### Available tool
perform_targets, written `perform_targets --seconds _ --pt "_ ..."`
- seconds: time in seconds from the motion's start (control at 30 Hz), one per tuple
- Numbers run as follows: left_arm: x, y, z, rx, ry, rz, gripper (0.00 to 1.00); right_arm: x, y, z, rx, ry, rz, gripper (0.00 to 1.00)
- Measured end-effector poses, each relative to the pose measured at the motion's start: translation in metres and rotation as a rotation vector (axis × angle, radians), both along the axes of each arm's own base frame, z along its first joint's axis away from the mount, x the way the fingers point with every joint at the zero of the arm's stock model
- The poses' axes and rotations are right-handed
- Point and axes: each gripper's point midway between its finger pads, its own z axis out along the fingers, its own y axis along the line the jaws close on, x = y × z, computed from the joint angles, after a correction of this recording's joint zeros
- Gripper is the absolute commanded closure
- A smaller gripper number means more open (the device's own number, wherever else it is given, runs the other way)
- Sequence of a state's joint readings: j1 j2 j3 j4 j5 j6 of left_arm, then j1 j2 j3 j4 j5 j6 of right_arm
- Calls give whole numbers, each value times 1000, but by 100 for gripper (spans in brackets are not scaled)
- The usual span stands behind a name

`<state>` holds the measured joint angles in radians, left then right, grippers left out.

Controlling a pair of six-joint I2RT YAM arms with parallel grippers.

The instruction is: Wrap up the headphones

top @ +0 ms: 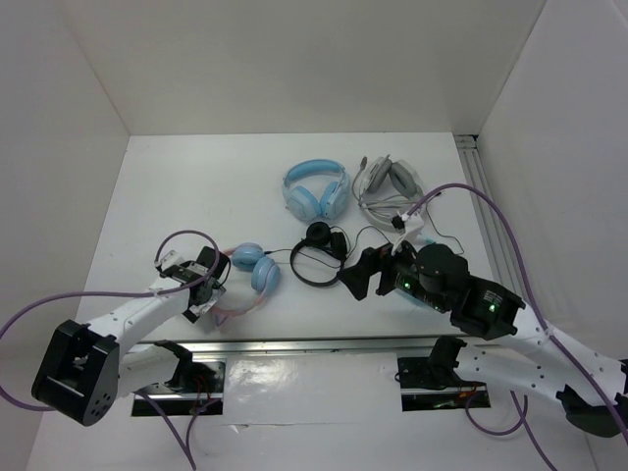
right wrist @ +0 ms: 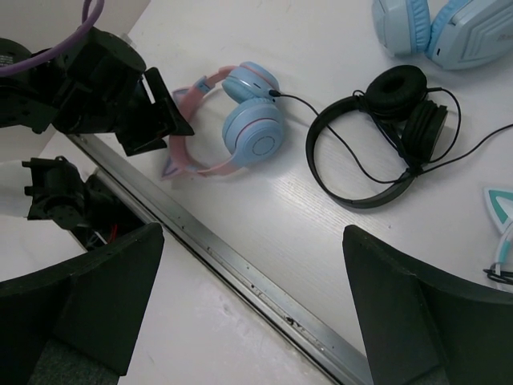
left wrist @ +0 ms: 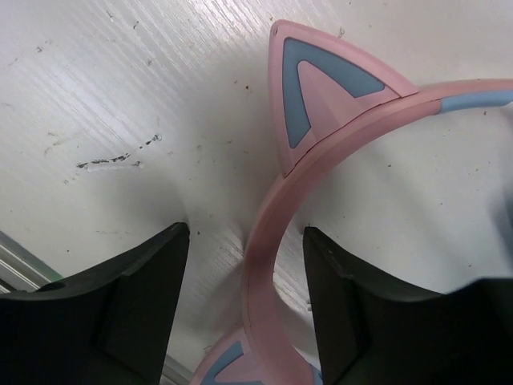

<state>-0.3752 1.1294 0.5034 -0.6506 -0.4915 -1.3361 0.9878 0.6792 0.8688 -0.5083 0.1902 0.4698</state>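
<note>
The headphones (top: 265, 277) lie on the white table (top: 196, 186) near its front edge, just behind the metal rail (top: 314, 343). Their two light blue earcups sit side by side and touching, and the pink cat-ear headband arcs toward the left arm. The left gripper (left wrist: 246, 241) straddles that headband. In the left wrist view the pink band passes between the two dark fingers (left wrist: 120, 309) with a sliver of table showing on either side, so the jaws are parted and not clamped on it. One pink ear with a blue centre points away just past the fingertips.

A thin dark cable (right wrist: 300, 103) leaves the upper earcup and runs right toward the black headphones (right wrist: 377, 148) lying just beside them. Where it ends is hard to tell, since it merges with that pair's own wire. The right gripper (right wrist: 252, 239) hangs above the table's front edge, right of the black pair — its jaws are spread wide and hold nothing.

Further back lie an all-light-blue pair (top: 316, 188) and, to its right, a white-banded pair (top: 388, 179).
</note>
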Motion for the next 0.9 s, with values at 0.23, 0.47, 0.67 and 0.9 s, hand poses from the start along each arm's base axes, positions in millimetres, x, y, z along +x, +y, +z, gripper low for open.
perform_targets --seconds 0.23,0.47,0.67,0.9 --pt "4 -1 0 -12 -25 9 70 -3 -3 9 32 -21 4 0" --pt "5 -7 1 -52 -47 13 100 -4 -6 15 49 -37 4 0" --pt "-21 -17 21 -101 -11 -49 100 -4 -6 15 47 -37 2 0" --pt "-13 -33 131 -193 -250 -202 100 2 -6 12 21 -46 -16 0"
